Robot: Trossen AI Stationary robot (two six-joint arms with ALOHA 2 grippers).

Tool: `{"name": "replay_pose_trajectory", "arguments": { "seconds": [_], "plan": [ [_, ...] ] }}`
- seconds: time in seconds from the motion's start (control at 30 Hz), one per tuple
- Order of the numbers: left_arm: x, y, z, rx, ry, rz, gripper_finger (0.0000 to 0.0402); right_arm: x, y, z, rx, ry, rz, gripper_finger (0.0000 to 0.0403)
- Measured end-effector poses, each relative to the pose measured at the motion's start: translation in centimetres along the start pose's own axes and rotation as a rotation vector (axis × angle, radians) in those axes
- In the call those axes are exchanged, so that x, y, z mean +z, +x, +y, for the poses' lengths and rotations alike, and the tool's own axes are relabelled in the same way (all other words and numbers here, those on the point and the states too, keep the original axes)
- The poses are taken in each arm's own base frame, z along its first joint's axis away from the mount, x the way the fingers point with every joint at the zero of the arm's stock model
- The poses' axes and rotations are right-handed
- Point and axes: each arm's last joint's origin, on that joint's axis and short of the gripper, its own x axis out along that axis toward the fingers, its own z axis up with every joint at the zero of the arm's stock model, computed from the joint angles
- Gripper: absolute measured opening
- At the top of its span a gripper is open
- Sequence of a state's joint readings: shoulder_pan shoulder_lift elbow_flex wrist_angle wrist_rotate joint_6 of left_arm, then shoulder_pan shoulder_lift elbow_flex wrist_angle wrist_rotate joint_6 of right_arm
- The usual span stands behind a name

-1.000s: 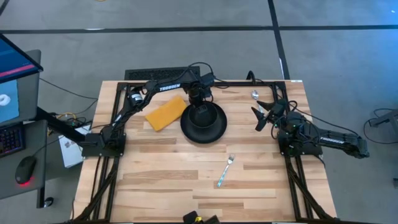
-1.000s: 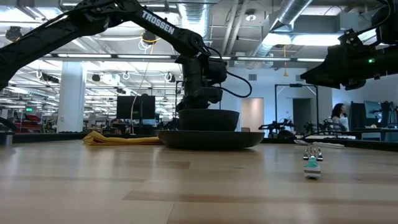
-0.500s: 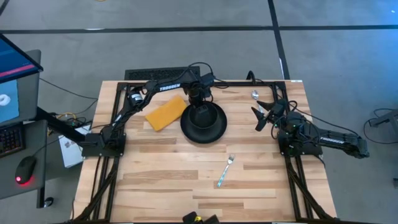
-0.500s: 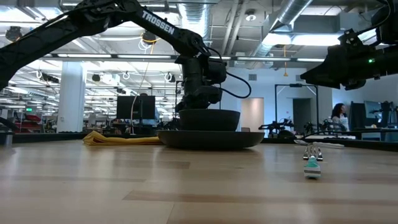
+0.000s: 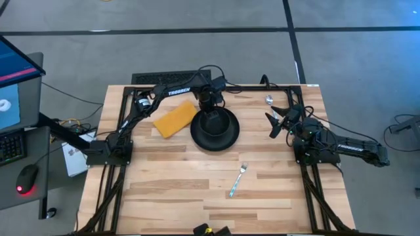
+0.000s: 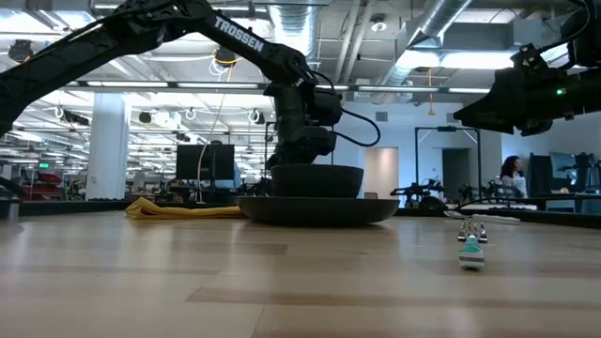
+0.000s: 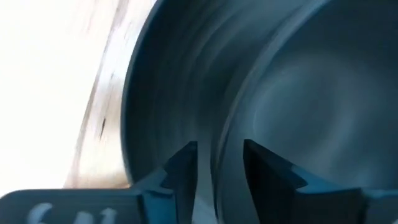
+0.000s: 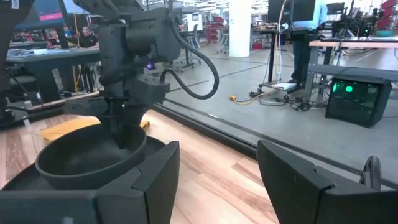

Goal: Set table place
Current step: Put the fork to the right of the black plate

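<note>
A black bowl point(image 5: 215, 124) sits on a round black plate point(image 5: 230, 139) at the table's far middle; both show in the low view, the bowl point(image 6: 315, 180) on the plate point(image 6: 319, 210). My left gripper point(image 5: 209, 109) stands over the bowl's far rim, open. A yellow-orange cloth point(image 5: 175, 118) lies flat to the plate's left. A fork point(image 5: 237, 179) lies nearer the front, and a spoon point(image 5: 269, 99) at the far right. My right gripper point(image 5: 278, 122) is open and empty near the table's right edge. My left gripper straddles the bowl's far rim point(image 7: 219, 163), one finger inside the bowl point(image 7: 264, 168) and one outside point(image 7: 183, 165). The fingers come from above, pointing down point(image 8: 124, 134). The bowl stands upright with its base on the plate.
The light wooden table point(image 5: 170, 196) has bare planks along its near half. A black keyboard-like tray point(image 5: 164, 78) lies at the far edge. A monitor, a keyboard and a mouse point(image 5: 26, 178) stand off the table's left side. People show in the room behind.
</note>
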State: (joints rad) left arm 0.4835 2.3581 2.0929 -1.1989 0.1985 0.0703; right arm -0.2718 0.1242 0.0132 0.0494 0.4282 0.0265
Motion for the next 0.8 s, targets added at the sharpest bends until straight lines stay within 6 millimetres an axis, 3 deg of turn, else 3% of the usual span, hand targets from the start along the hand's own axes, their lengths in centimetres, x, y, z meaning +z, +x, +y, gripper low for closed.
{"name": "replay_pose_trajectory", "arguments": {
  "seconds": [0.53, 0.63, 0.8],
  "plan": [
    [-0.1, -6.6, -1.7, 0.074, 0.025, 0.019, 0.0139, 0.0, 0.0, 0.0, 0.0, 0.0, 0.0, 0.024],
    [-0.5, -8.3, -2.2, 0.098, 0.055, -0.047, 0.014, 0.0, 0.0, 0.0, 0.0, 0.0, 0.0, 0.024],
    [-0.7, -12.8, -3.9, 0.154, 0.14, -0.257, 0.014, 0.0, 0.0, 0.0, 0.0, 0.0, 0.0, 0.024]
  ]
}}
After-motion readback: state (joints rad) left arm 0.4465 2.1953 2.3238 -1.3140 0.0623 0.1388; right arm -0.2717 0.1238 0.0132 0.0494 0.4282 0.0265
